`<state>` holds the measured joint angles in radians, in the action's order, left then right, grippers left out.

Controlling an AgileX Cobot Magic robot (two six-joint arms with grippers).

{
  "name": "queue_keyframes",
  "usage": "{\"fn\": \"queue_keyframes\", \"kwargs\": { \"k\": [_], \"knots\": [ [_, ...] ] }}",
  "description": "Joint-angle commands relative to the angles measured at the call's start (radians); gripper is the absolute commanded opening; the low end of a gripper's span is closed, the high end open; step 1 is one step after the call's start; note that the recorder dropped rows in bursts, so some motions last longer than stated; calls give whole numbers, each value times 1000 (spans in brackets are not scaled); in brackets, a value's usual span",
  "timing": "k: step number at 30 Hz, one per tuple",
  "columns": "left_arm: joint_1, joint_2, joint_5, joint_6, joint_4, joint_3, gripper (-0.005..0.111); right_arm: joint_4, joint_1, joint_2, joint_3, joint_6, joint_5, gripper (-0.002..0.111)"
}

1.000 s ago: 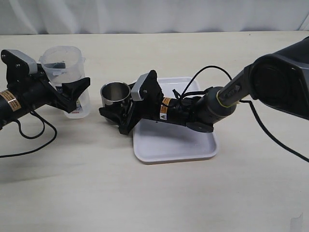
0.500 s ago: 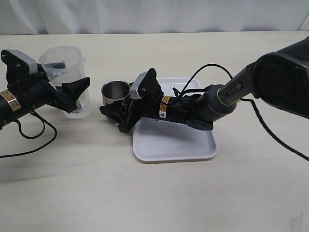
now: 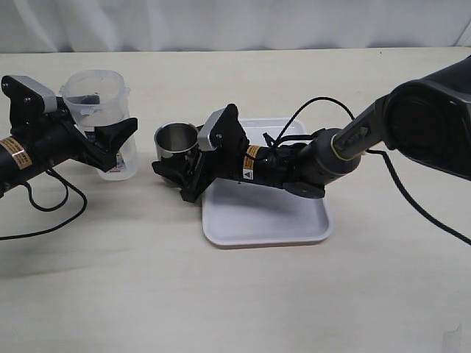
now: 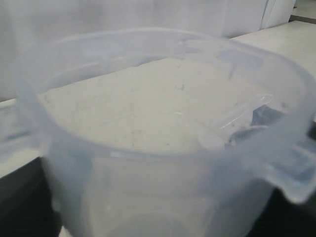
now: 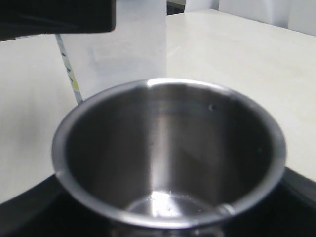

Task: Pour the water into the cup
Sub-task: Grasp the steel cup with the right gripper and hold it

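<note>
Cup (image 3: 175, 140): upright, just left of the white tray (image 3: 265, 224), clenched in right pincer (image 3: 175, 157).
Right arm: stretched low across tray, near level with surface (image 3: 235, 294).
Right wrist view only: cup's shiny inner wall and bottom.
Plastic container (image 3: 96, 99): farther left of tray, grasped by left pincer (image 3: 116, 143); left arm low, near level.
Left wrist view: container's rim and side tabs, blurred.
</note>
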<state>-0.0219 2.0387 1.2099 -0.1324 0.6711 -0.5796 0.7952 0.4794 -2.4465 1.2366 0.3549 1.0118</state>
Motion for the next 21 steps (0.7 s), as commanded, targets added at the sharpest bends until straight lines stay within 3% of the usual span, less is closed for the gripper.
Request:
{"fn": "queue_keyframes", "kwargs": {
  "k": [1, 7, 13, 21],
  "knots": [
    [-3, 0, 11, -4, -2, -5, 0, 7, 0, -4, -4, 5, -69, 27],
    [-3, 0, 11, -4, -2, -5, 0, 35, 0, 5, -4, 5, -69, 25],
    [-3, 0, 11, -4, -2, -5, 0, 37, 0, 21, -4, 5, -69, 5],
    [-3, 0, 11, -4, -2, -5, 0, 39, 0, 21, -4, -4, -80, 4]
  ]
}}
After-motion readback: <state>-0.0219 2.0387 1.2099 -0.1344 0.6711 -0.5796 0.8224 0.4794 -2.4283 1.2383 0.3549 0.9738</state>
